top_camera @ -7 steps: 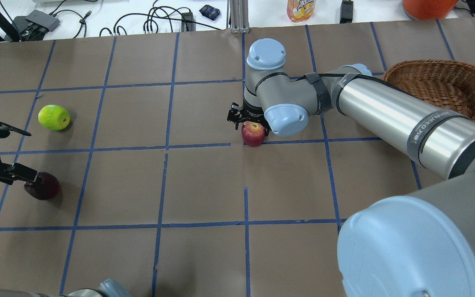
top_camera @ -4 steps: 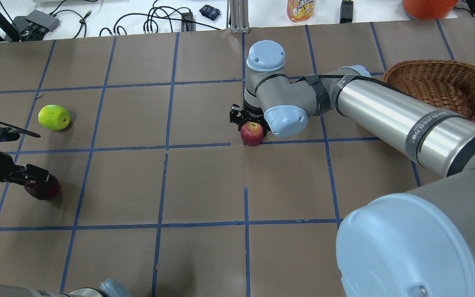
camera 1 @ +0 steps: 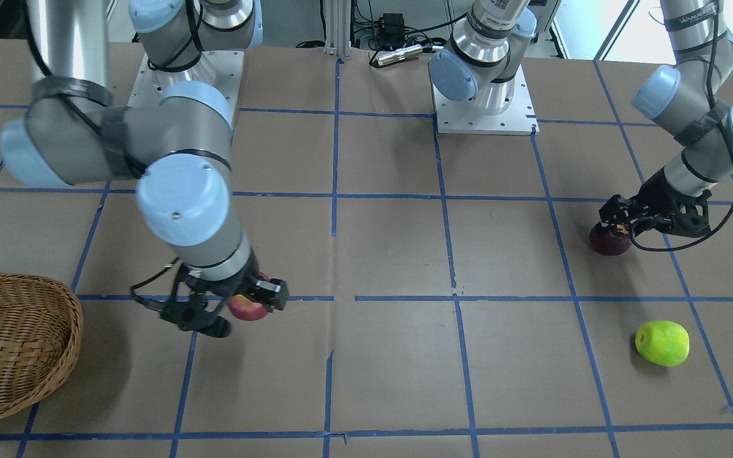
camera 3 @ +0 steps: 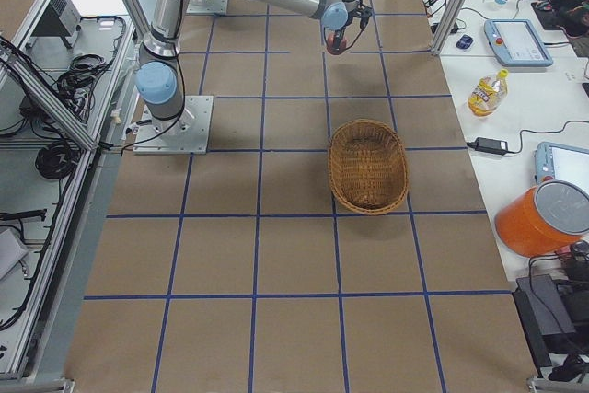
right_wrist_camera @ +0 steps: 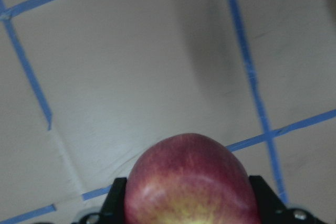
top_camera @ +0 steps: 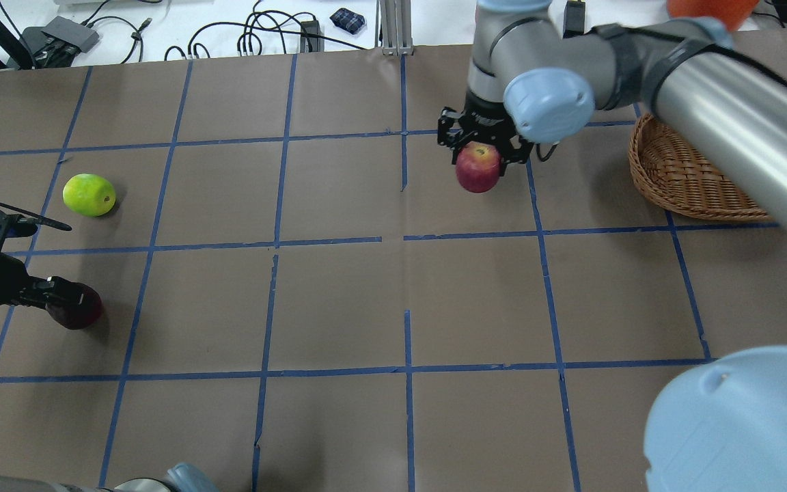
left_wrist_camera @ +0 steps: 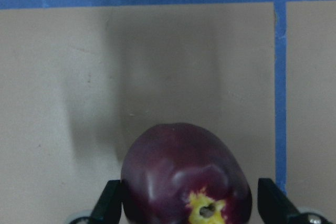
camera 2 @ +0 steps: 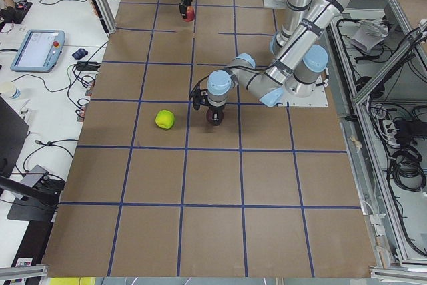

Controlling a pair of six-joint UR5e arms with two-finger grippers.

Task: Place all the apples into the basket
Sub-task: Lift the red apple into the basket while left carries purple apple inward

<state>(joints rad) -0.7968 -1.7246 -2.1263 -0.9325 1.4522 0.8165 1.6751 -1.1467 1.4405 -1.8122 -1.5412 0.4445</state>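
Note:
My right gripper [top_camera: 479, 152] is shut on the red apple [top_camera: 478, 174] and holds it above the table, left of the wicker basket [top_camera: 682, 183]. The right wrist view shows the red apple [right_wrist_camera: 191, 182] filling the space between both fingers. My left gripper [top_camera: 65, 303] is open and low at the table's left, its fingers on either side of the dark purple apple [top_camera: 85, 311], which rests on the table. In the left wrist view the purple apple [left_wrist_camera: 184, 182] touches one finger, and a small gap shows at the other. The green apple [top_camera: 89, 195] lies alone, farther away from me than the purple one.
The table is brown paper with a grid of blue tape. Beyond its far edge are cables, a juice bottle [top_camera: 499, 15] and an orange container [top_camera: 708, 12]. The basket [camera 1: 4, 350] holds nothing that I can see. My right arm's long link crosses above it in the overhead view.
My right gripper has lifted the red apple off the table and carried it away from me and toward the basket. My left gripper has begun to close around the purple apple.

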